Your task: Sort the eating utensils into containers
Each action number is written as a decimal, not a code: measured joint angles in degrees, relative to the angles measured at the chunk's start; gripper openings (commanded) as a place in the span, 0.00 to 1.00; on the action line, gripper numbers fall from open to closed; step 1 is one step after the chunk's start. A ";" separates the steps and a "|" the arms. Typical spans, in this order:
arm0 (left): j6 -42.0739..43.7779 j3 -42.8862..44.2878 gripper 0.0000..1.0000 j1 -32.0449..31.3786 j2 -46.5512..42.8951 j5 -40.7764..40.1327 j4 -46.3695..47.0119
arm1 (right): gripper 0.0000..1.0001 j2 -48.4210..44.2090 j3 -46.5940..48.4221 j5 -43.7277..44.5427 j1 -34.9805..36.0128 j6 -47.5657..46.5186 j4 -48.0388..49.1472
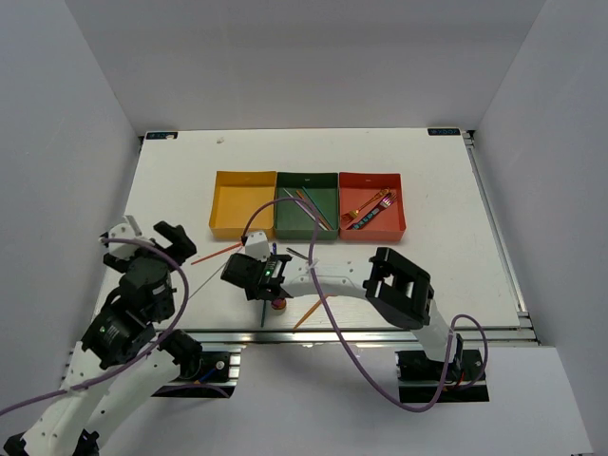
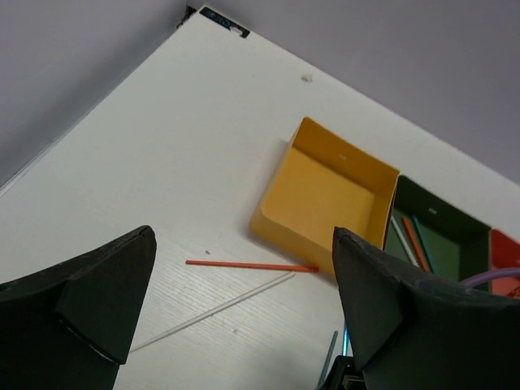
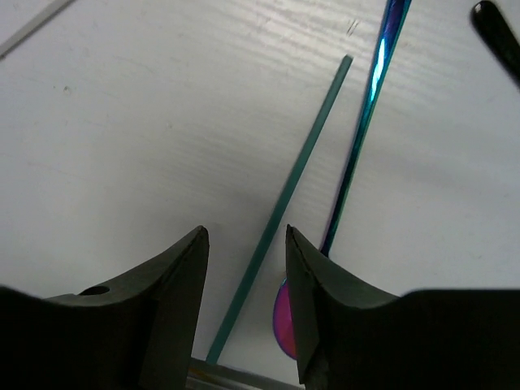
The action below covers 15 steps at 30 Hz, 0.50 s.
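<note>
With jaws of the left gripper (image 2: 244, 244) wide apart on nothing and jaws of the right gripper (image 3: 245, 236) half closed astride, not yet pinching, the slim teal chopstick (image 3: 301, 154) on the white table (image 1: 171, 190), treat the sort as partly done. Count as sorted several thin sticks (image 1: 309, 204) in the dark green square tray (image 1: 306, 175) and two utensils (image 1: 369, 211) in the red square tray (image 1: 370, 175); note the yellow-orange square tray (image 2: 284, 219) empty. Log as outstanding that chopstick, the iridescent metal spoon (image 3: 361, 138) beside it, a red chopstick (image 2: 248, 265), a white chopstick (image 2: 211, 312) and an orange chopstick (image 1: 311, 313).

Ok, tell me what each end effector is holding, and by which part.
Nothing is held. The left end effector is open and empty; the right end effector straddles the teal chopstick partway along it, not yet clamped.
</note>
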 measured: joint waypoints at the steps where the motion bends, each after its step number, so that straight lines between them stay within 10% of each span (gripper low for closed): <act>1: 0.22 -0.24 0.98 0.00 1.11 0.44 0.02 | 0.48 0.37 0.26 0.02 0.46 0.72 -0.31; 15: 1.51 -1.14 0.98 0.00 -1.31 3.34 0.15 | 0.45 4.52 4.57 1.46 2.97 6.49 -4.48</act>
